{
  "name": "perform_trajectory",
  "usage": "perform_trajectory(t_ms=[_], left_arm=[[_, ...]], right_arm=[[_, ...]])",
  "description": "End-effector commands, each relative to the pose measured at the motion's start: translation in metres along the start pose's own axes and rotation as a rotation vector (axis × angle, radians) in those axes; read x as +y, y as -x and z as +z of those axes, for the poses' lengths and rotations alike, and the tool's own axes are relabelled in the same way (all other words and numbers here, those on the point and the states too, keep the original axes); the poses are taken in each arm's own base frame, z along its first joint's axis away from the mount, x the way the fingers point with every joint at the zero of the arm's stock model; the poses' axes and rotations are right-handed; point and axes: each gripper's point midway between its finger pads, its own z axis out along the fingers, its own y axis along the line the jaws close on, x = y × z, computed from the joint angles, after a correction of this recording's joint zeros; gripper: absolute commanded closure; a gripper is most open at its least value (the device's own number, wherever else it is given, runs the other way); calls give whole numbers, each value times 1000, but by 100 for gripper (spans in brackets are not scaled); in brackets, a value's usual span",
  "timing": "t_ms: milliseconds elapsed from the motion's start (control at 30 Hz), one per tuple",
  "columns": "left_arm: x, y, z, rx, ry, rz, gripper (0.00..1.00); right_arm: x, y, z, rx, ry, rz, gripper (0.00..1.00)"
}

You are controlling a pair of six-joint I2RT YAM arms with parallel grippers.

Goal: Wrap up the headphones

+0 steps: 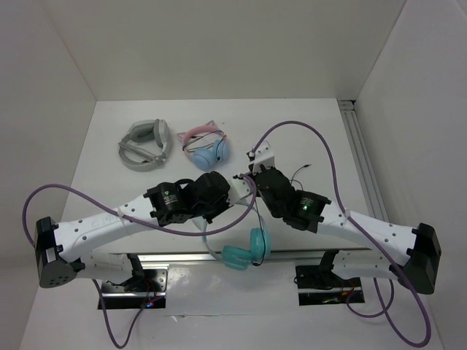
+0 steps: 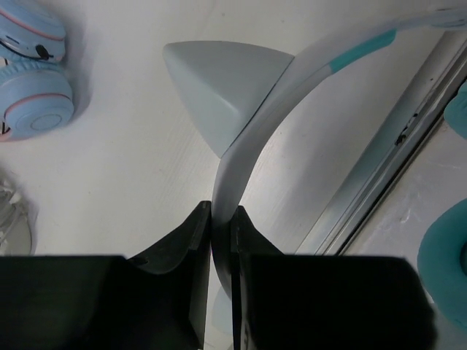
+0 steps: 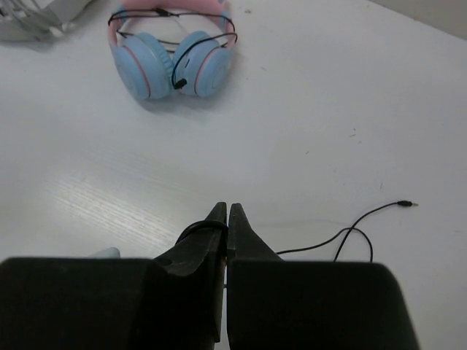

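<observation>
Top external view: teal headphones (image 1: pixel 246 251) hang between two robot arms at the near edge of a white counter (image 1: pixel 306 131).

Left fingers (image 2: pixel 191 244) are clenched on the pale headband (image 2: pixel 263 109), just below its cat-ear point (image 2: pixel 219 80), which seems meant to hold the frame steady. Right fingers (image 3: pixel 248 240) are closed and appear to pinch the thin black cable (image 3: pixel 350 233), probably to lead it around the band; its loose tail trails right across the counter to the plug (image 3: pixel 406 204). The headphones' long axis runs far to near: the crown points away at the left fingers, and the ear cups (image 1: pixel 259 242) sit low over the near edge. A pink-banded pair (image 1: pixel 206 144) and a grey-white pair (image 1: pixel 144 146) lie side by side, farther back.
</observation>
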Motion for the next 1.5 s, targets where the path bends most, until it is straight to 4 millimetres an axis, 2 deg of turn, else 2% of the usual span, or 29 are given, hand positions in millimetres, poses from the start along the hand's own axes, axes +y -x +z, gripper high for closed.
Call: perform_trajectory(t_ms=[0, 100, 200, 300, 367, 500, 533, 600, 633, 667, 700, 767, 833, 867, 933, 967, 1033, 1100, 1200, 1233, 1267, 1333, 1400, 1467], left_arm=[[-23, 44, -24, -196, -119, 32, 100], [-8, 39, -21, -176, -28, 26, 100], [-4, 46, -29, -218, -12, 6, 100], [14, 41, -30, -204, 90, -14, 100], [17, 47, -36, -239, 103, -34, 100], [29, 59, -61, -352, 140, -80, 100], [30, 64, -77, -409, 130, -93, 100], [21, 72, -90, -486, 64, -85, 100], [21, 73, -104, -535, 48, -81, 100], [19, 77, -112, -571, 30, -83, 100], [16, 78, -116, -591, 12, -80, 100], [9, 82, -126, -632, -36, -61, 100], [9, 82, -126, -632, -36, -61, 100], [16, 81, -126, -627, 0, -73, 100], [23, 75, -109, -561, 54, -90, 100], [33, 70, -103, -528, 120, -116, 100], [48, 64, -92, -458, 205, -139, 100], [55, 54, -82, -389, 252, -146, 100], [82, 41, -65, -288, 386, -225, 100], [87, 33, -59, -250, 415, -241, 100], [101, 28, -55, -221, 466, -295, 100], [116, 25, -56, -202, 511, -358, 100], [137, 12, -57, -164, 594, -453, 100], [150, 5, -53, -122, 651, -504, 100]], right_arm=[[-12, 9, 3, 3, -90, 22, 100], [1, 13, -1, -12, -1, 45, 100], [-5, 13, -1, -12, 11, 74, 100], [-4, 15, -2, -5, 19, 79, 100], [-10, 12, -1, -3, 6, 82, 100], [-8, 3, 6, 17, 52, 94, 100], [-7, -1, 8, 22, 71, 98, 100], [2, -8, 12, 33, 149, 114, 100], [7, -10, 13, 39, 201, 113, 100], [10, -4, 14, 21, 229, 125, 100], [17, -12, 13, 31, 267, 107, 100], [28, -12, 9, 17, 356, 97, 100], [27, -3, 9, -14, 350, 116, 100], [17, 5, 7, -39, 302, 147, 100], [5, 14, 3, -78, 245, 184, 100], [-1, 19, 0, -105, 227, 204, 100], [-17, 40, -15, -193, 188, 243, 100], [-34, 58, -27, -241, 132, 270, 100], [-43, 69, -35, -240, 106, 250, 100], [-43, 81, -40, -255, 117, 256, 100], [-42, 83, -41, -253, 126, 243, 100], [-33, 84, -46, -239, 176, 231, 100], [-26, 82, -48, -228, 207, 222, 100], [-16, 84, -54, -227, 244, 215, 100]])
